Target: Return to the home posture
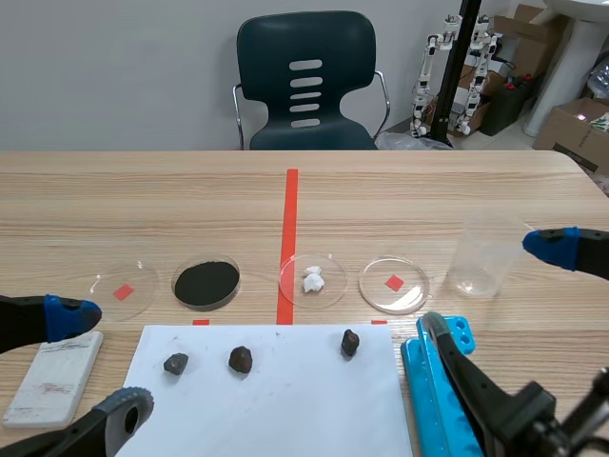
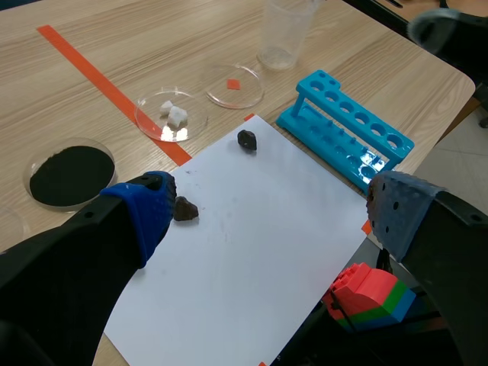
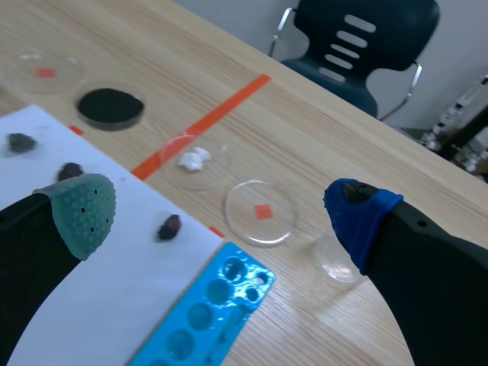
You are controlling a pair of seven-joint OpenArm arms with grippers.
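Your left gripper (image 2: 267, 210) hangs by the near left corner of the white sheet of paper (image 1: 276, 390). Its fingers are wide apart with nothing between them. Your right gripper (image 3: 219, 210) hangs off the sheet's right side, near the blue rack (image 1: 438, 381), its fingers likewise spread and holding nothing. In the scene view both arms come in low, one on each side of the sheet.

Three dark lumps (image 1: 241, 359) lie on the sheet near its far edge (two toward the left, one toward the right). Just beyond that far edge runs a row of four round dishes:
- An empty clear dish (image 1: 124, 288) is out past the sheet's left corner.
- Next is a dish of black powder (image 1: 237, 286).
- Then comes a dish with white bits (image 1: 331, 286).
- Last is another clear dish (image 1: 394, 284).

A clear cup (image 1: 485, 255) stands beyond the sheet's far right corner. The rack lies just beside the sheet's right edge, and a white block (image 1: 52, 376) lies off its left edge. A dark chair (image 1: 306, 81) stands well beyond the sheet, past the table (image 1: 143, 190).
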